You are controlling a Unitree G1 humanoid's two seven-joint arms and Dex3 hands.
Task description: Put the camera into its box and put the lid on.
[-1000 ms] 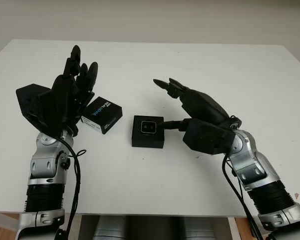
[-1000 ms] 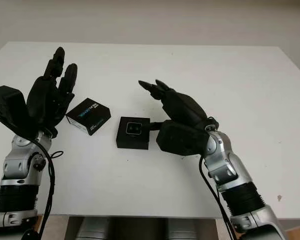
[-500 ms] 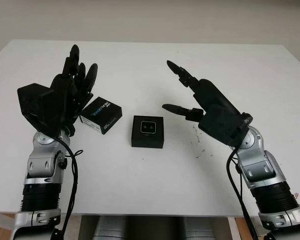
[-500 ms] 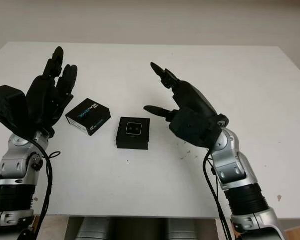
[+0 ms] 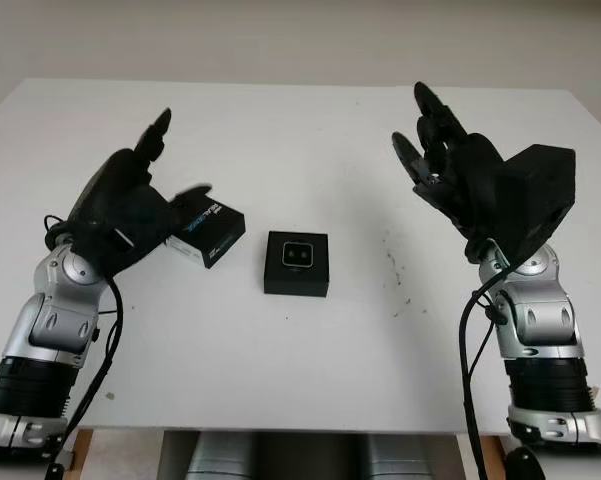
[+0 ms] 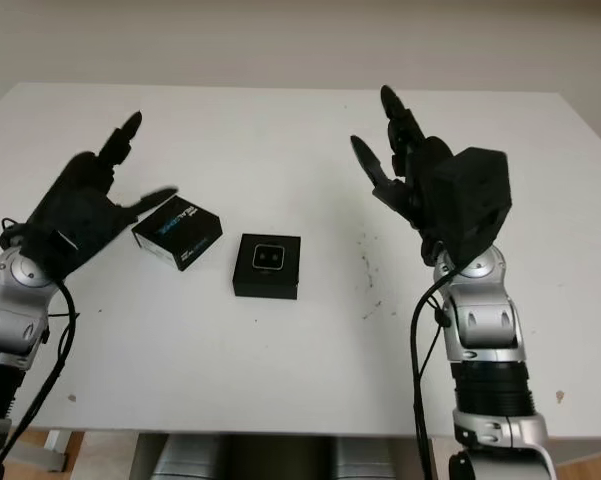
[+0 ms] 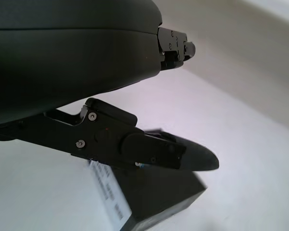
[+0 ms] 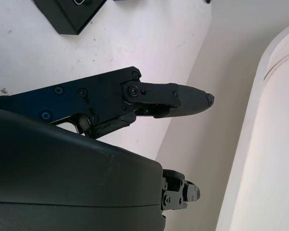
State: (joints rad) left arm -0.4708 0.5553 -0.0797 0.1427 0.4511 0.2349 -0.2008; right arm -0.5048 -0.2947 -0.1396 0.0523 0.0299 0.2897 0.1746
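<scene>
Camera (image 5: pixel 297 256) seated in box (image 5: pixel 296 276) mid-bench (image 5: pixel 280 380). Lid (image 5: pixel 206 231) just left of box, under open left robot hand (image 5: pixel 130 205). Open right robot hand (image 5: pixel 460 175) raised well right of box. Risk: clumsy grab skews lid, jams on box.

Looks like a lab or test room: bare white table (image 5: pixel 280 370), plain pale wall (image 5: pixel 300 40) at 12 o'clock, nothing domestic around.

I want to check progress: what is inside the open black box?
The camera sits inside the open black box, lens up. Anything beneath the camera is hidden.
</scene>
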